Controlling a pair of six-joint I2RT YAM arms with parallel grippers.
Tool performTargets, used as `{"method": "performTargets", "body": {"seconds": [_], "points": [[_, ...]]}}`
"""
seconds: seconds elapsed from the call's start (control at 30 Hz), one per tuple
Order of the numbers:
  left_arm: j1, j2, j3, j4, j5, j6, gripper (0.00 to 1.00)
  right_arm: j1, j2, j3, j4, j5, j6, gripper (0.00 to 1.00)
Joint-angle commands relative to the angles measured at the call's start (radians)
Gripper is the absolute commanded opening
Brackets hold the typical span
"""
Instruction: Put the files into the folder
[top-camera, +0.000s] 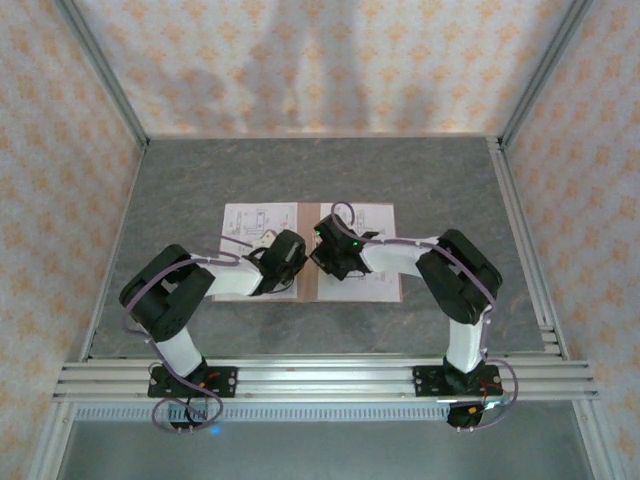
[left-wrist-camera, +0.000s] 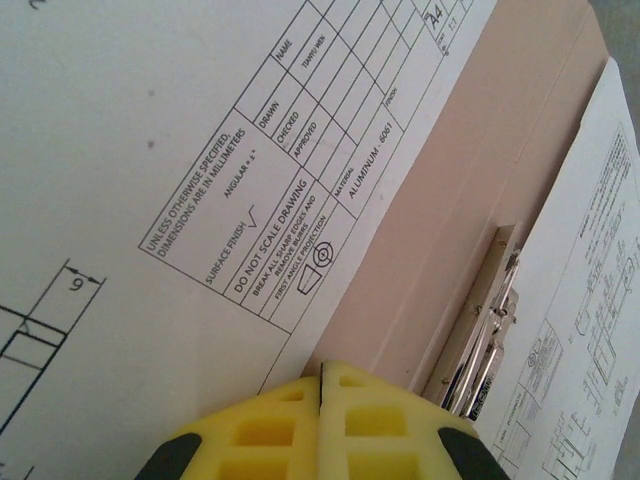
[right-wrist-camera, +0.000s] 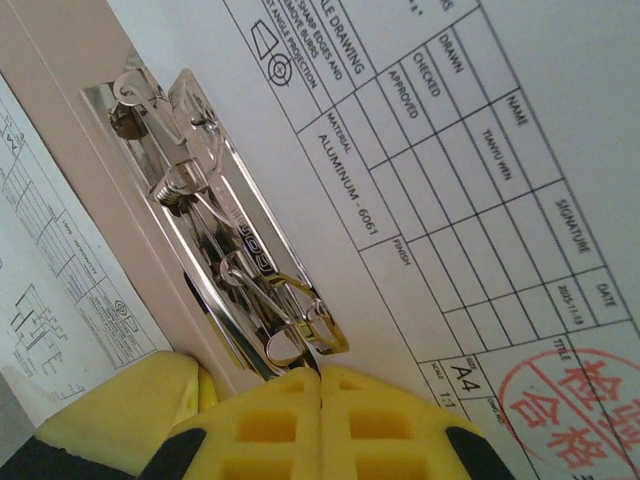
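Note:
The salmon folder (top-camera: 308, 285) lies open on the table with white printed files on both halves: one sheet on the left (top-camera: 245, 225), one on the right (top-camera: 380, 225). My left gripper (top-camera: 285, 255) and right gripper (top-camera: 335, 245) hang close together over the centre fold. In the left wrist view the yellow jaws (left-wrist-camera: 322, 368) are shut and empty at the left sheet's (left-wrist-camera: 150, 150) edge, beside bare folder card (left-wrist-camera: 470, 170) and a metal clip (left-wrist-camera: 490, 330). The right gripper (right-wrist-camera: 320, 372) is shut and empty at the clip's (right-wrist-camera: 220, 230) end, over the right sheet (right-wrist-camera: 450, 150).
The grey table (top-camera: 320, 170) has room behind and to both sides of the folder. Aluminium rails (top-camera: 320, 378) carry the arm bases at the near edge. Frame posts and patterned walls close in the other sides. The left gripper's yellow finger (right-wrist-camera: 110, 410) shows beside the right one.

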Motion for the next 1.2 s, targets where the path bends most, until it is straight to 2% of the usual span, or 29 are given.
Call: {"method": "performTargets", "body": {"seconds": [0.0,0.2,0.43,0.73,0.83,0.93,1.17], "points": [[-0.037,0.089,-0.048,-0.128,0.061,-0.016,0.0,0.021,0.111,-0.041,-0.155,0.004,-0.011,0.0],[-0.052,0.107,-0.056,-0.107,0.058,-0.038,0.0,0.022,0.142,0.021,-0.271,0.038,-0.057,0.0],[-0.053,0.095,-0.064,-0.103,0.057,-0.039,0.0,0.023,0.192,-0.018,-0.23,0.048,-0.071,0.0],[-0.056,0.107,-0.058,-0.102,0.058,-0.037,0.0,0.03,0.032,0.033,-0.253,0.057,-0.099,0.0],[-0.056,0.092,-0.048,-0.121,0.053,-0.028,0.0,0.031,-0.034,0.069,-0.271,0.041,-0.116,0.16],[-0.056,0.066,-0.02,-0.169,0.042,-0.003,0.0,0.032,-0.095,0.104,-0.313,0.05,-0.128,0.26],[-0.052,-0.022,0.103,-0.336,0.008,0.085,0.0,0.017,-0.158,0.139,-0.372,0.067,-0.149,0.32]]}}
